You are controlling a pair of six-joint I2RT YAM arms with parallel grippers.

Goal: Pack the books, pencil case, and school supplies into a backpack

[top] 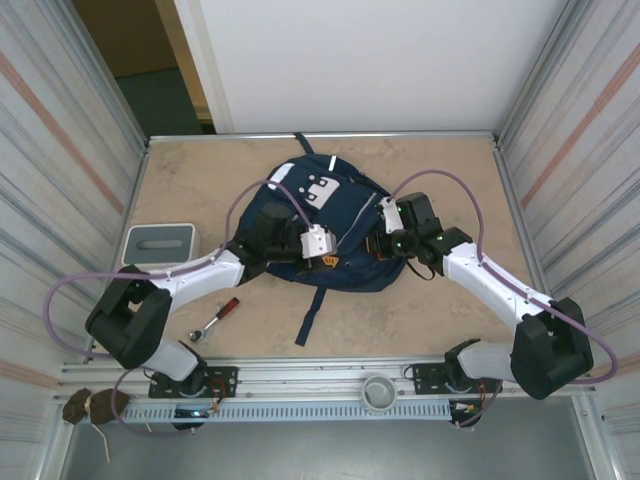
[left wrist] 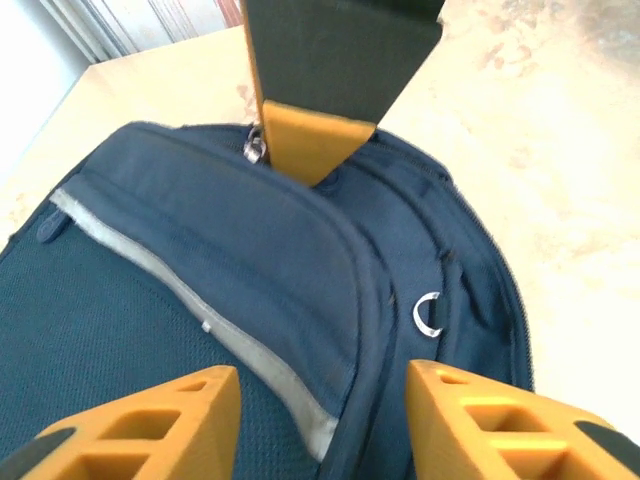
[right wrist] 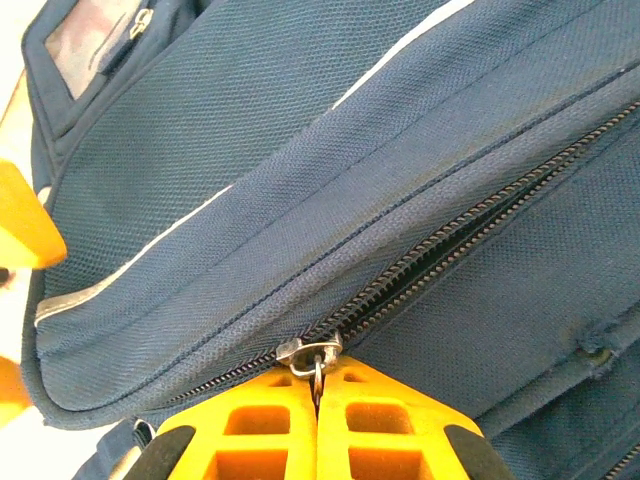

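Observation:
The navy-blue backpack (top: pixel 330 215) lies flat in the middle of the table. My right gripper (right wrist: pixel 318 385) is shut on the metal zipper pull (right wrist: pixel 318 366) at the slider. The zipper teeth (right wrist: pixel 470 235) stand apart beyond the slider and are joined behind it. In the top view the right gripper (top: pixel 380 246) sits at the pack's right side. My left gripper (left wrist: pixel 320 385) hovers open just over the pack's fabric (left wrist: pixel 230 250), nothing between its fingers, and lies at the pack's lower middle (top: pixel 328 260). The books, pencil case and school supplies are out of view.
A grey-and-white box (top: pixel 158 243) stands at the table's left. A red-handled metal tool (top: pixel 215 320) lies near the front left edge. A dark strap (top: pixel 312 318) trails toward the front. Corrugated walls close both sides.

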